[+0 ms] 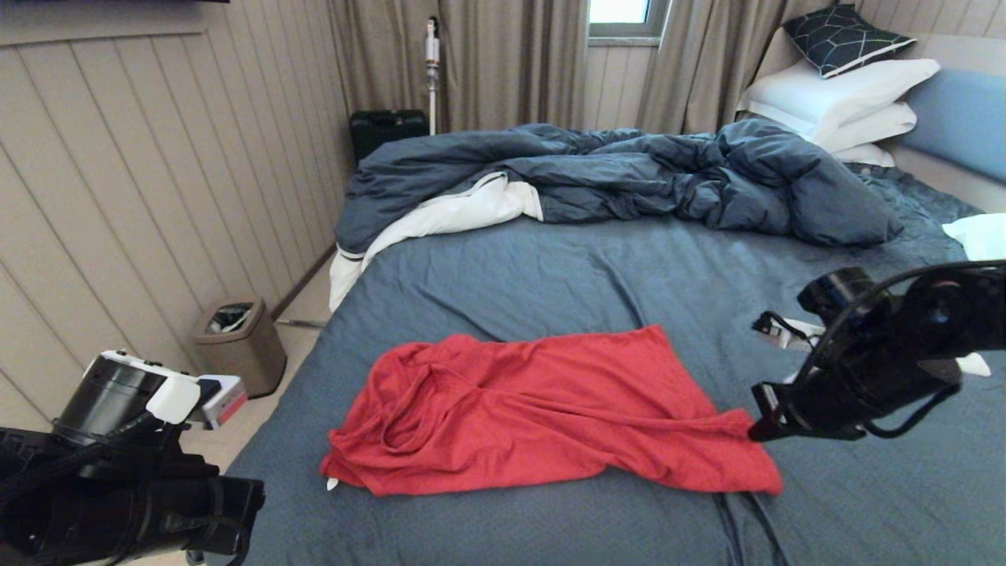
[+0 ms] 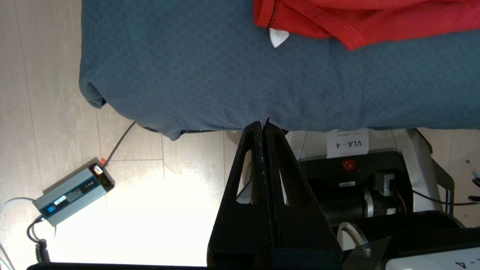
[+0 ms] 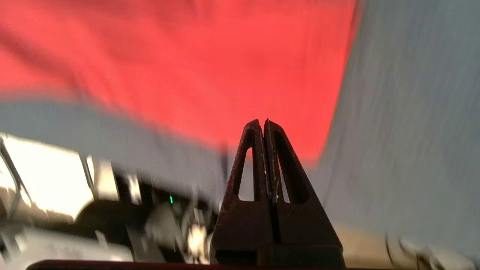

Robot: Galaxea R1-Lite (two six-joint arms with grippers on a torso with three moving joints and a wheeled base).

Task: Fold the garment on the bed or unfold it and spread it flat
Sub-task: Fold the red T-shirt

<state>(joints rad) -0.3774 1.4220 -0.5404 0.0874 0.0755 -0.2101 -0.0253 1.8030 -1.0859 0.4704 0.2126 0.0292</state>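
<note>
The left gripper (image 2: 263, 125) is held low off the bed's (image 1: 550, 267) near left corner, over the floor, its fingers pressed together on nothing. A bin (image 1: 240, 344) by the wall is seen with something unclear inside. The garment (image 1: 534, 413) is spread rumpled on the near sheet. The right gripper (image 3: 261, 123) is reached in, pointing steeply down, from the right to the garment's right corner, jaws closed and empty.

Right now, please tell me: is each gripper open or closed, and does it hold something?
Left gripper: closed, empty, at the bed's edge.
Right gripper: closed, empty, over the red T-shirt.
</note>
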